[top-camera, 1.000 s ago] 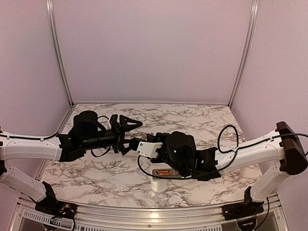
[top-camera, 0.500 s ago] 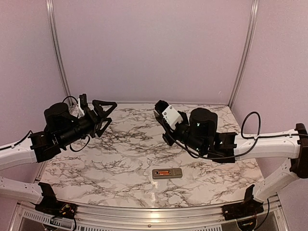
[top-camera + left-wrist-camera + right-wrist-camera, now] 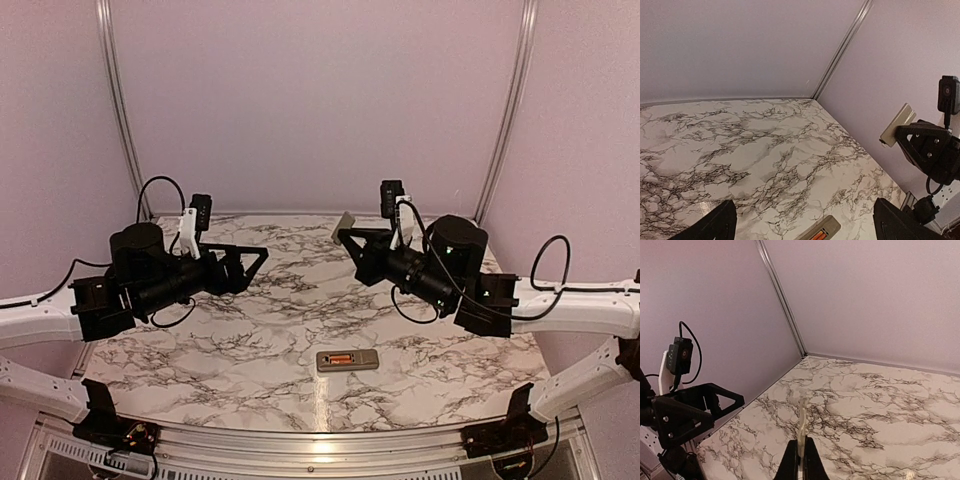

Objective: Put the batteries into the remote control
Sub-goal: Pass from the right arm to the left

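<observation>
Lying at six o'clock, the remote control (image 3: 348, 360) is seen with batteries (image 3: 341, 359) seated. A cover plate (image 3: 344, 224) is pinched in the right gripper (image 3: 352, 236); the left gripper (image 3: 243, 268) is spread wide, empty.

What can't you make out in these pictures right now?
- Top view: the batteries in the remote control are too small to count or check their seating.
- Left wrist view: the remote control is cut off by the bottom edge.
- Right wrist view: the cover plate held by the right gripper shows edge-on only; its faces are hidden.
</observation>
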`<state>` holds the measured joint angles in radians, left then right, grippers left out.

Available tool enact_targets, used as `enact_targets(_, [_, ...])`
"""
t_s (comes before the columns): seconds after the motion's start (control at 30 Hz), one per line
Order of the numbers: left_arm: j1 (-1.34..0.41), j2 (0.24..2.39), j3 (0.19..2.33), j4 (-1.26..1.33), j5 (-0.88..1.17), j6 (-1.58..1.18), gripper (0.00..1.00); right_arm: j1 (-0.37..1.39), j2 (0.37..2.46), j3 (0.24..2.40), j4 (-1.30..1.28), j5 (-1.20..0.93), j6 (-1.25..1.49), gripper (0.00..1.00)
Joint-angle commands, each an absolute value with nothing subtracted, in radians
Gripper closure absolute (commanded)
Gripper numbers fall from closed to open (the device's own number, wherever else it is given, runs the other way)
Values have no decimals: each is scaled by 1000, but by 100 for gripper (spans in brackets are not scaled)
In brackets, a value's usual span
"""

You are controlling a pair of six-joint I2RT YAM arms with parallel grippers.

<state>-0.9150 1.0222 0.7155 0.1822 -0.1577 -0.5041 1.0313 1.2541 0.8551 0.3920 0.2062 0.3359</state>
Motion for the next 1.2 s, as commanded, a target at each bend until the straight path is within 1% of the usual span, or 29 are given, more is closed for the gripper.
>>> enact_targets(0.0, [-1027,1101,809,126,-200,-202,2,1021,1248,850,404,158,549,100])
enact_targets(0.13, [-1107,1193,894,95,-236,-85,11,1020,1259,811,440,137,640,100])
enact_targets(0.37, [-1187,1340,977,84,-281,48,19,1020,1269,750,502,116,723,100])
enact_targets(0.63, [-1195,1414,988,132,-296,120,33,1020,1273,704,542,52,780,100])
enact_targets(1.07, [-1195,1520,1077,119,-272,122,41,1022,1281,651,607,13,831,100])
enact_targets(1.13, [-1195,1529,1089,122,-276,114,44,1022,1281,648,610,12,834,100])
enact_targets(1.17, [-1195,1533,1094,123,-277,112,48,1022,1281,645,612,11,835,100])
